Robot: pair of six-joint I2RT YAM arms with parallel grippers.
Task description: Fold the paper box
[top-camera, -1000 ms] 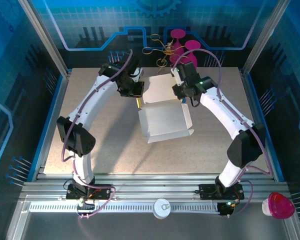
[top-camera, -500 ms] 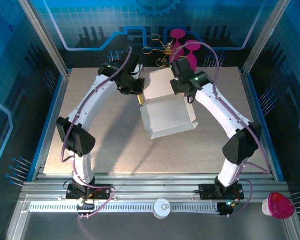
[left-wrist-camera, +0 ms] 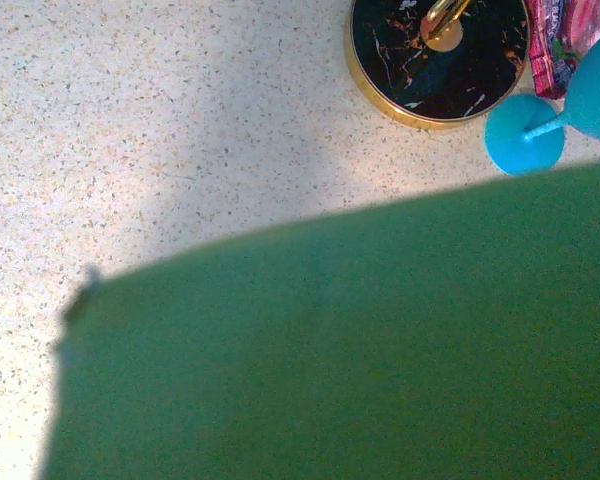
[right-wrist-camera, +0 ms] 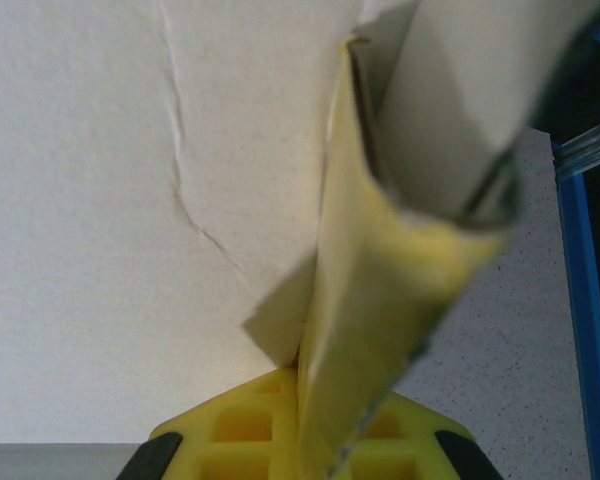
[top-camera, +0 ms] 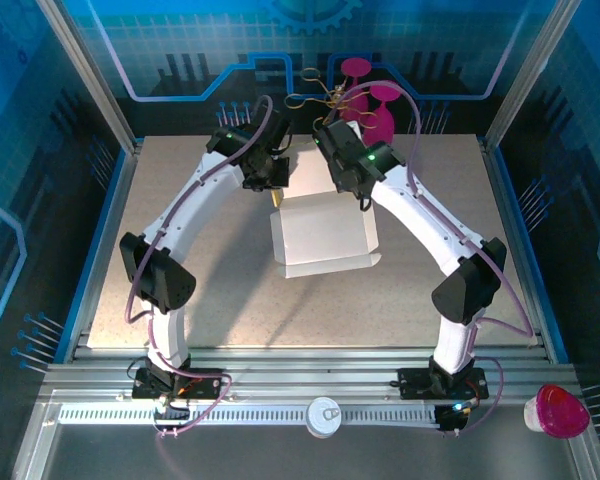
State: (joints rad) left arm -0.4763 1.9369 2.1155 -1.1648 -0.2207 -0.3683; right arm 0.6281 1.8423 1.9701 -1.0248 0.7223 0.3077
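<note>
The paper box (top-camera: 320,235) is held up over mid-table and looks half formed: white inside up, lid and tabs left to tuck. The right gripper (top-camera: 356,190) clamps its yellow side flap (right-wrist-camera: 380,300) at 1 o'clock. The left gripper (top-camera: 271,188), closed, is at 11 o'clock.

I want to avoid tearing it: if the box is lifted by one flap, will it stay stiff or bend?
Probably bends: the flap in the right claw curls. The box looks thin and light, so it likely slides when pushed. The wrinkle suggests it creases easily.
</note>
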